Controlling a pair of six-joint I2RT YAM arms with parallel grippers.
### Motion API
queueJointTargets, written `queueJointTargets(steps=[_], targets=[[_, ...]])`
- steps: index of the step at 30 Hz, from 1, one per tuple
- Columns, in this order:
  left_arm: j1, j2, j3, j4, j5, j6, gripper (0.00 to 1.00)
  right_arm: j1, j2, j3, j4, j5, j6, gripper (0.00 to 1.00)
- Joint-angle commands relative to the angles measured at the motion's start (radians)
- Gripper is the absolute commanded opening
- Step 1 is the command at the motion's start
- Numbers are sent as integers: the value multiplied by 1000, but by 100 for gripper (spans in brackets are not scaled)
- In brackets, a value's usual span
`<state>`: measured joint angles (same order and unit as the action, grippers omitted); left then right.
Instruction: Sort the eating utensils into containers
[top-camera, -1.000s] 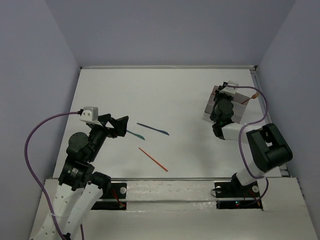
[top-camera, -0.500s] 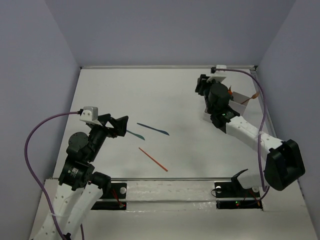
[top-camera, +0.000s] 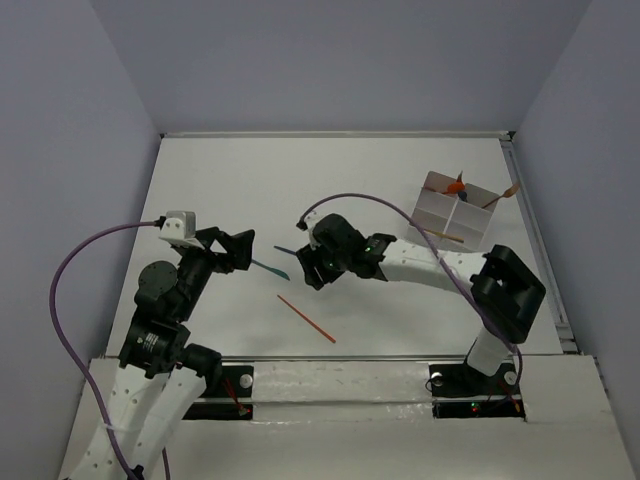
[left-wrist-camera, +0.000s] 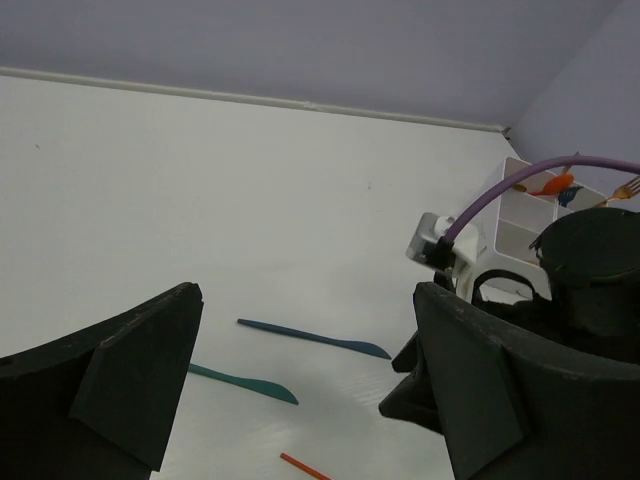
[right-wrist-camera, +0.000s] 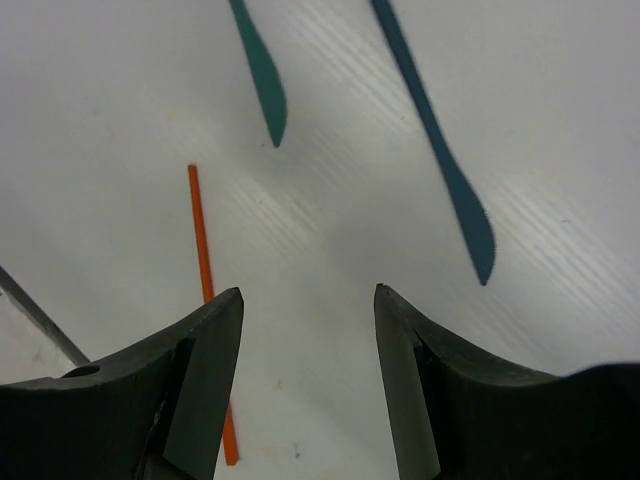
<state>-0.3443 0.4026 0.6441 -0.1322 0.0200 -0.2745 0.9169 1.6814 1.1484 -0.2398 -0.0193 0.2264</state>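
From above, the right pincer (top-camera: 308, 262) had swung away from the white box (top-camera: 428, 197), where it hovered a second earlier, to mid-surface (top-camera: 350, 180). It sat over the dark blue utensil (top-camera: 284, 249), to the right of the teal utensil (top-camera: 270, 268). That suggested one delivery was finished and the next pick was beginning.

In the left wrist view, the left pincer (left-wrist-camera: 305, 390) stood apart and empty, unmoved. All three loose pieces lay beyond it, and the box showed orange pieces inside.

In the right wrist view, the right pincer's jaws, narrower a second before, stood apart holding nothing. They hung above bare surface between the stick and the blue piece, so three utensils remained unsorted.
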Motion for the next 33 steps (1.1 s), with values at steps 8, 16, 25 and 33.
queueJointTargets(steps=[8,16,25,33], targets=[[10,-1,42,48,-11,0,99,172,199,204,-190,-34,19,58],[10,-11,43,46,-11,0,99,229,313,277,-276,15,42,50],[10,-19,43,45,-11,1,99,247,362,289,-351,81,79,26],[10,-28,43,43,-11,3,99,235,295,235,-247,107,122,7]])
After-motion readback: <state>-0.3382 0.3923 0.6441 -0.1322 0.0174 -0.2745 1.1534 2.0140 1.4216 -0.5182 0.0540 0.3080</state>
